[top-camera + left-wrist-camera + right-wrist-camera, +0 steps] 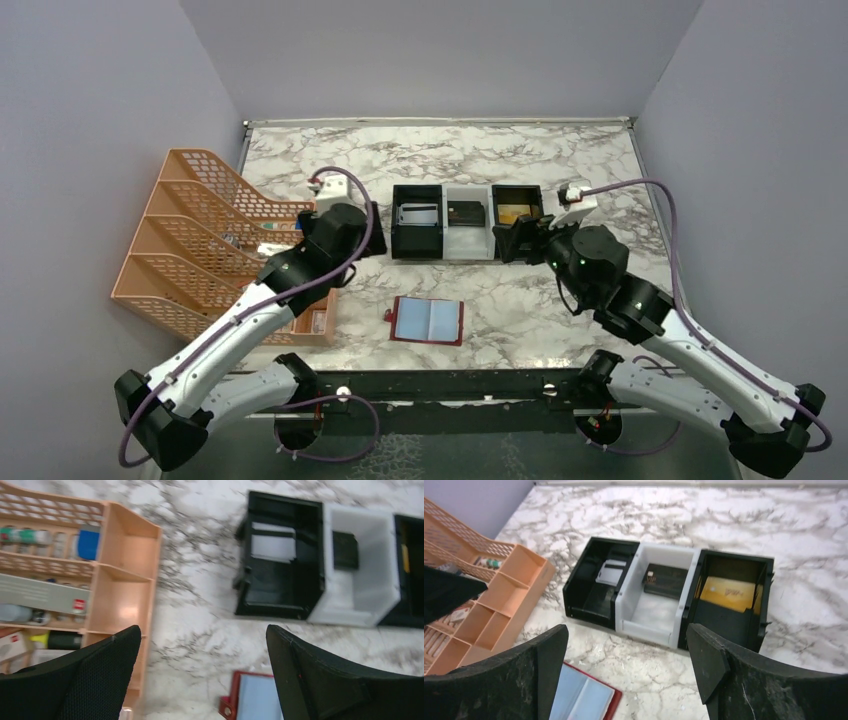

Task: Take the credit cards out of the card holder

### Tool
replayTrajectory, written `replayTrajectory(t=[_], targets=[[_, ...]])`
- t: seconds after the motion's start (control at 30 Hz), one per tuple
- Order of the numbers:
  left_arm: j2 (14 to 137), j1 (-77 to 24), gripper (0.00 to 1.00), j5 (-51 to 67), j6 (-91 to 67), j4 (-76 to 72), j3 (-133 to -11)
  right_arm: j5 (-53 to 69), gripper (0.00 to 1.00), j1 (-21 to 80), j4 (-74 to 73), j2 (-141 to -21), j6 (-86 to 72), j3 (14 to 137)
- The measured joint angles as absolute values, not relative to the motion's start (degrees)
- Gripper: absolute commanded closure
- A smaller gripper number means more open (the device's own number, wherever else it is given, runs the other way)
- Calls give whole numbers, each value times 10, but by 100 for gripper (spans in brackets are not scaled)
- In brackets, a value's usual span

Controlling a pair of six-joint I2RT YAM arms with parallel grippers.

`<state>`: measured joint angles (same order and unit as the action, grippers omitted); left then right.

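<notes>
The card holder [428, 320] lies open and flat on the marble table, its two pale blue panels facing up; no card shows in it. It also shows in the left wrist view [250, 700] and the right wrist view [584, 700]. In the three-compartment tray [416, 248], a silvery-white card [610, 572] lies in the left section, a black card [666, 580] in the middle and a gold card [728, 593] in the right. My left gripper [374, 228] [204, 630] is open and empty, left of the tray. My right gripper [515, 240] [626, 630] is open and empty at the tray's right front.
An orange mesh desk organiser [215, 240] with small items in its slots stands at the left, close to my left arm. Grey walls close in the table at the back and on both sides.
</notes>
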<state>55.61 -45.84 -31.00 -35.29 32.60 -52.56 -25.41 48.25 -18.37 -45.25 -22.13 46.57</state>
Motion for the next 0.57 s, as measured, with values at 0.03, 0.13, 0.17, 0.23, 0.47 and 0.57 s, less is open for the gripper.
replayTrajectory(t=[0.03,0.13,0.17,0.23,0.47,0.57], targets=[[551,-420,1,-311,-341,329,-532,-254,9,482,-183,-442,-205,474],[541,-365,1,-315,-322,340,-545,-250,8,482,-185,-429,-179,489],[539,-361,1,-314,-319,345,-549,-248,8,482,-188,-429,-174,495],[539,-361,1,-310,-319,353,-554,-248,8,482,-196,-434,-166,507],[526,-361,1,-302,-329,379,-557,-248,4,482,-217,-455,-157,517],[508,-361,1,-302,-330,387,-564,-248,3,482,-225,-460,-152,525]])
